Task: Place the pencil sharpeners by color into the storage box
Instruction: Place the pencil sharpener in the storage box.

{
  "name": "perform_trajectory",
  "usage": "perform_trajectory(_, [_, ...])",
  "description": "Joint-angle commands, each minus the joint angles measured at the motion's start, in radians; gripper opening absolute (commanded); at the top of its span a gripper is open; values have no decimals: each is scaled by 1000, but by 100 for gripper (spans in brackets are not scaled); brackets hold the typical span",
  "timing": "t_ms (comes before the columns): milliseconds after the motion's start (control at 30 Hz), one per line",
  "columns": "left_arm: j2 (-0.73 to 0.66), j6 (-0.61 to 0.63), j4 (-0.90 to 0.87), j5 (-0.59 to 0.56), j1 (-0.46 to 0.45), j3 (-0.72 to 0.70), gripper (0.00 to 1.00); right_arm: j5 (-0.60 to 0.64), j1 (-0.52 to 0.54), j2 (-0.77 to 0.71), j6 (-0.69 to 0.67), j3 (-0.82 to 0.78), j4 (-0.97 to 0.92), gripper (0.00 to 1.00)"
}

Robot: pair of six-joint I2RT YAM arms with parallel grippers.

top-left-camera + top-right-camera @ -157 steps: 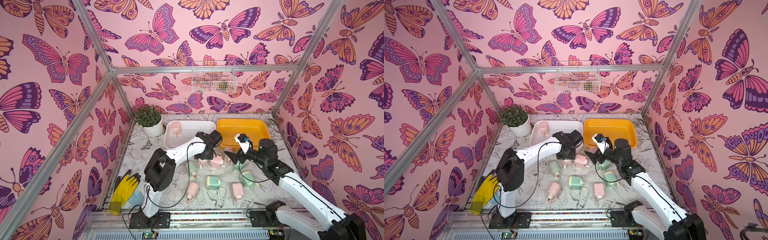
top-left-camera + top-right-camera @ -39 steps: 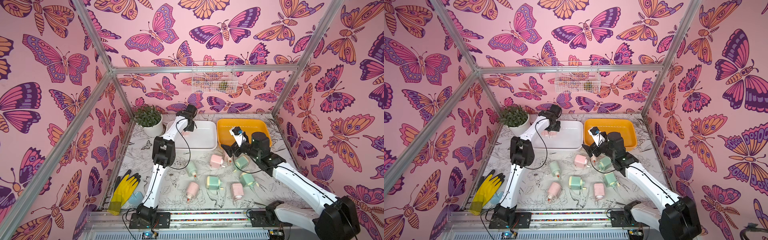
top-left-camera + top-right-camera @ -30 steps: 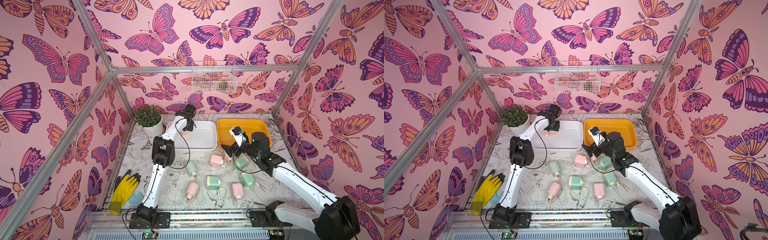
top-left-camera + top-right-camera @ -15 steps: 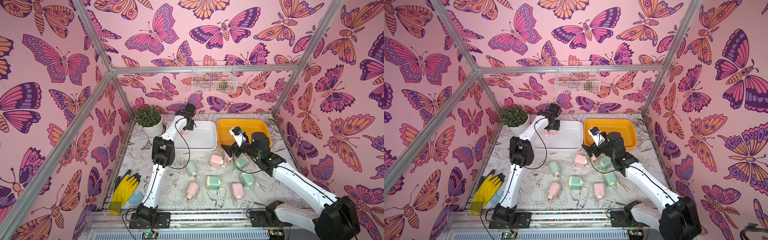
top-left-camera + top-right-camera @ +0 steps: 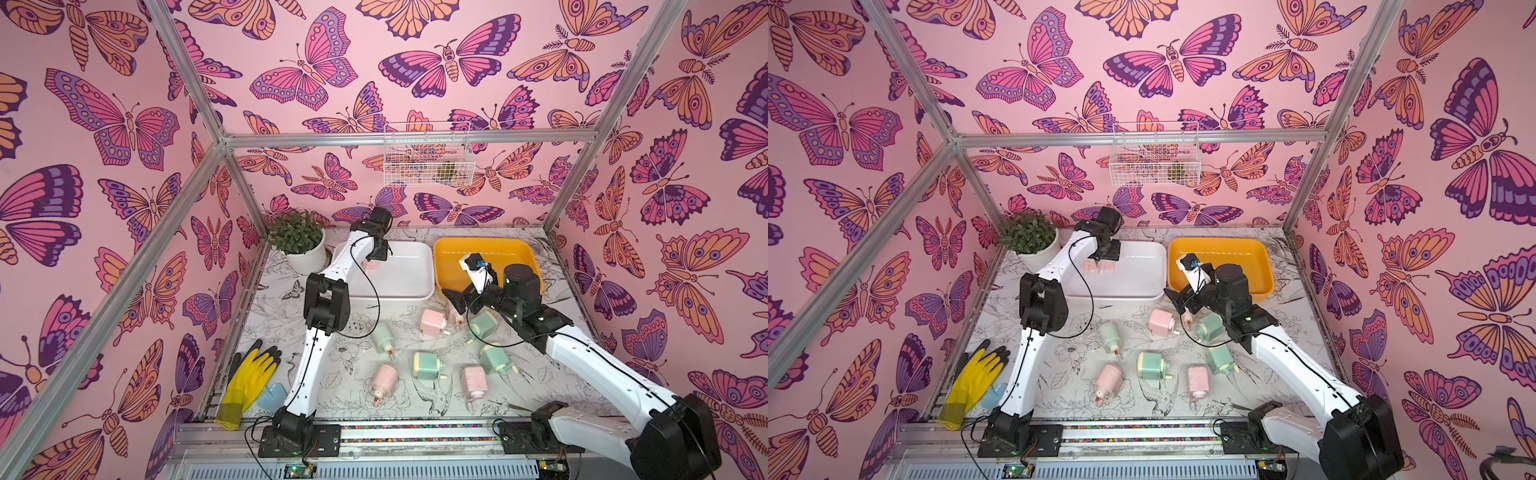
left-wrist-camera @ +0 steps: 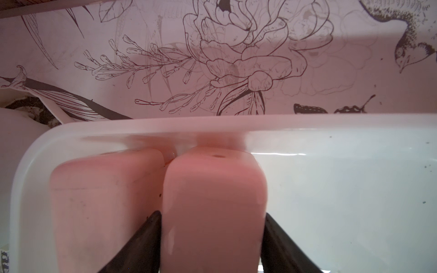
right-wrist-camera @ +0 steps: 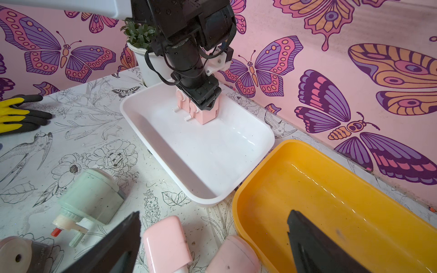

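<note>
The left fingers flank a pink sharpener set in the white tray, but whether they grip it cannot be told. The right fingers gape wide and empty. This looks like the placing step, and the next move calls for a straight lift clear without toppling it.

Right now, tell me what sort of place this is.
Probably a robot test booth, not a home: an aluminium frame holds butterfly-print panels, and the left arm and right arm are mounted on a front rail.
</note>
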Motion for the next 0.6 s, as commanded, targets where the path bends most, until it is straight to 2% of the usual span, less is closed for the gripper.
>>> perform_trajectory(0, [-3, -1, -11, -11, 8, -1, 66, -6, 7, -19, -15, 15, -1, 99])
perform_trajectory(67, [-17, -2, -11, -27, 8, -2, 64, -7, 7, -17, -14, 16, 2, 99])
perform_trajectory(167, [-35, -19, -13, -72, 8, -18, 55, -12, 8, -13, -12, 15, 10, 99])
perform_trajectory(233, [-42, -25, -13, -78, 7, -32, 53, -18, 8, -5, -11, 17, 14, 99])
perform_trajectory(567, [-40, -23, -18, -106, 7, -24, 56, -26, 8, -9, -11, 17, 3, 99])
